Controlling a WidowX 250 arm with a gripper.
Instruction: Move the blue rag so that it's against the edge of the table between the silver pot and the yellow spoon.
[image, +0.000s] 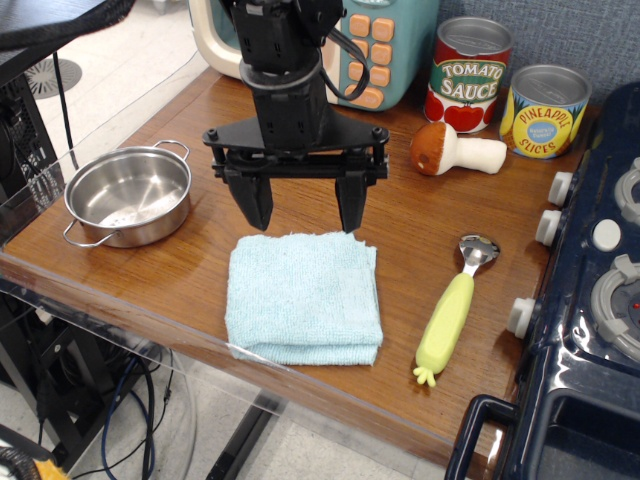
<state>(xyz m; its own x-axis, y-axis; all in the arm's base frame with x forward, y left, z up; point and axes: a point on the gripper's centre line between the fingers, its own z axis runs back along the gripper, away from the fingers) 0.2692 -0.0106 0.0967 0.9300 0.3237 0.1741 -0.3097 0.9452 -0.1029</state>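
Observation:
The blue rag lies folded and flat on the table, its near side at the front edge. It sits between the silver pot on the left and the yellow spoon on the right. My gripper hangs open and empty above the rag's far edge, its fingertips clear of the cloth.
A tomato sauce can, a pineapple can and a toy mushroom stand at the back right. A toy microwave is at the back. A dark blue toy stove fills the right side. A clear acrylic rim runs along the front edge.

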